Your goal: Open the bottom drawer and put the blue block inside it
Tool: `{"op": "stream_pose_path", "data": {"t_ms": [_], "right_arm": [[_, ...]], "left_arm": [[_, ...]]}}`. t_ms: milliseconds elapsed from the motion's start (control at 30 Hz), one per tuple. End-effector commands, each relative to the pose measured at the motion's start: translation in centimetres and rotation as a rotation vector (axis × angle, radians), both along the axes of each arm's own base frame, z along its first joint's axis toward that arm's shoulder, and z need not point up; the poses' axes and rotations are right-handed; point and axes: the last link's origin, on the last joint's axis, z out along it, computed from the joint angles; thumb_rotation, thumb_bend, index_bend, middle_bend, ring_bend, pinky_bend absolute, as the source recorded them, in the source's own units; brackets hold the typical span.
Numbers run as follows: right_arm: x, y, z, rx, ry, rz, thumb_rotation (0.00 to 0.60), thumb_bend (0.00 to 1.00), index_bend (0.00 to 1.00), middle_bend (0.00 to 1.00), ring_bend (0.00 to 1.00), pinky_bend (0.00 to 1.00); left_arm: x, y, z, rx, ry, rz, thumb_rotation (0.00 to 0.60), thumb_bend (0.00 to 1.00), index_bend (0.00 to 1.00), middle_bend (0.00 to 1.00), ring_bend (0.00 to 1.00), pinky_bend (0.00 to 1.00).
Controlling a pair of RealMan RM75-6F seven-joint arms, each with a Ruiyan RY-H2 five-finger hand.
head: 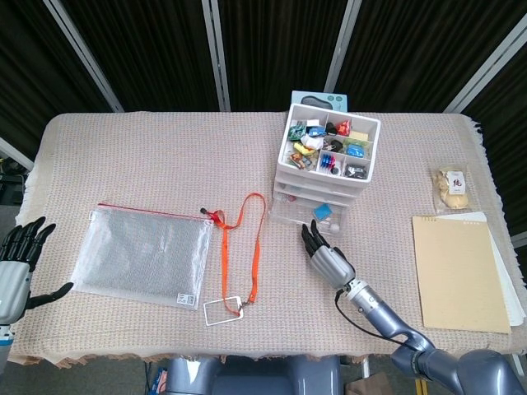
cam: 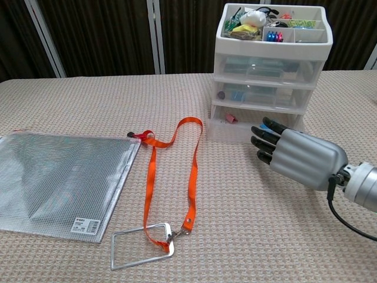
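I'm pressing my right hand (cam: 294, 154), fingers extended and grasping nothing, against the front of the bottom drawer (head: 306, 216) at centre frame. The blue block (head: 322, 212) is sitting inside it, but I judge much of the closing remains. My left hand (head: 18, 262) is idling open, lower left.

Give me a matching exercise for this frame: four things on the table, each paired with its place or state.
Things:
1. blue block
2. orange lanyard
3. mesh zip pouch
4. right hand

Places:
A. fingers at the bottom drawer front
B. table's left part
C. inside the bottom drawer
D. between pouch and drawer unit

Pairs: 1-C, 2-D, 3-B, 4-A
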Motion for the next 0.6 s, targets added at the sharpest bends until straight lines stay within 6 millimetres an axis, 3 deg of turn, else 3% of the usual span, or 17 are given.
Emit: {"op": "stream_pose_path", "data": {"t_ms": [33, 333, 600], "right_arm": [[0.1, -0.8, 0.0, -0.015, -0.003, -0.016, 0.6, 0.33, 0.23, 0.1, 0.0, 0.11], [-0.9, -3.1, 1.2, -0.081, 0.003, -0.071, 0.6, 0.33, 0.23, 0.1, 0.0, 0.11], [-2.1, -3.9, 2.2, -0.118, 0.002, -0.106, 0.6, 0.33, 0.23, 0.1, 0.0, 0.11]], "left_arm": [[0.0, 0.0, 0.0, -0.001, -0.002, 0.002, 0.6, 0.12, 0.08, 0.0, 0.0, 0.0], [0.0, 0.1, 0.0, -0.008, -0.003, 0.012, 0.6, 0.12, 0.08, 0.0, 0.0, 0.0], [0.0, 0.2, -0.1, -0.013, -0.004, 0.016, 0.6, 0.12, 0.08, 0.0, 0.0, 0.0]]}}
